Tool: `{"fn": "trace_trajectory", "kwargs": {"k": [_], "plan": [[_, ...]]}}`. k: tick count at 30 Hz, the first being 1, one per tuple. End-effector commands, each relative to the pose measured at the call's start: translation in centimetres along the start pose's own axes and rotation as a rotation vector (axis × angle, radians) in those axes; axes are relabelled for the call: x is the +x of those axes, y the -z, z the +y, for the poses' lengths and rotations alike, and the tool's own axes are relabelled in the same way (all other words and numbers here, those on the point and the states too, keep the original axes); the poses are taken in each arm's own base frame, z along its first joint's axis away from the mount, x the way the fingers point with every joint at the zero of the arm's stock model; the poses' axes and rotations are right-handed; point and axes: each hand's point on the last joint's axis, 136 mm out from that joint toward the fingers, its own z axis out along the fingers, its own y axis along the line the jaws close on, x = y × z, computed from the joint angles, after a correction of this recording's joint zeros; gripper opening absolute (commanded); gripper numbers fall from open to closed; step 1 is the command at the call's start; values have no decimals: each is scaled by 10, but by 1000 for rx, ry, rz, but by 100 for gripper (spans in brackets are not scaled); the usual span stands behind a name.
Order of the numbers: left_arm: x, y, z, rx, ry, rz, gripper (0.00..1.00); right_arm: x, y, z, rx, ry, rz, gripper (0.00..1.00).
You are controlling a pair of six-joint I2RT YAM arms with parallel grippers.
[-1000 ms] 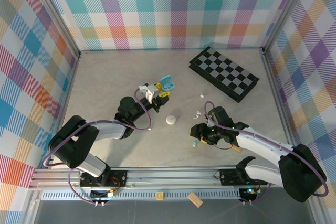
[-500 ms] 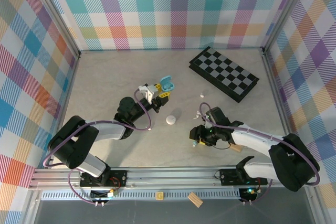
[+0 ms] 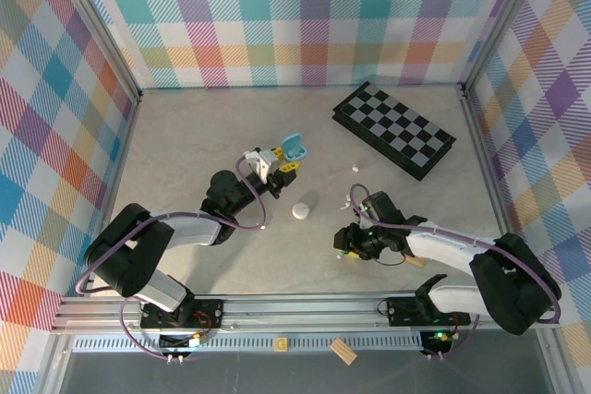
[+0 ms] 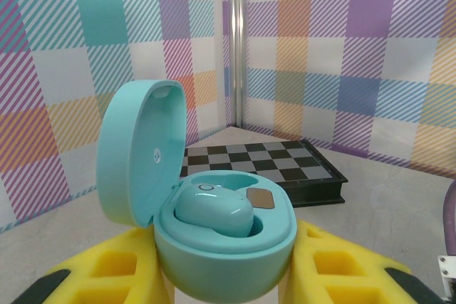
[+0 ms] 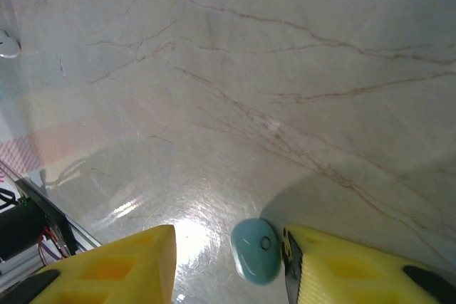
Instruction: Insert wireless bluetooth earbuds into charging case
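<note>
plainly two blue earbuds [image 5: 256,250] [image 4: 214,215], one case [image 4: 228,241] [image 3: 301,211]

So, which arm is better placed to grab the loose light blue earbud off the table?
Right: the right gripper straddles the earbud; the left gripper is holding the open teal case.

I see one earbud [image 4: 212,213] in the open case [image 4: 222,250]. Another earbud [image 5: 257,250] lies on the table [image 5: 285,69], low in my right wrist view.

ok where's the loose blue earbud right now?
Right wrist view: blue earbud lies on the table between the right gripper's open yellow fingers, nearer the picture-right one.
</note>
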Motion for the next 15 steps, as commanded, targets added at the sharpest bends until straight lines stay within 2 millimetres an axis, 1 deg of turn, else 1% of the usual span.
{"fn": "trace_trajectory", "kwargs": {"k": [1, 3, 8, 15], "plan": [[-12, -1, -1, 16, -19, -36, 24, 7, -3, 4, -36, 1, 30, 41], [-13, 0, -1, 15, -19, -39, 24, 8, -4, 6, -48, -8, 32, 40], [-12, 0, -1, 15, -16, -40, 24, 9, -8, 1, -32, -12, 44, 37], [-14, 0, 0, 14, -20, -47, 24, 8, -15, 0, -22, -10, 58, 35]]}}
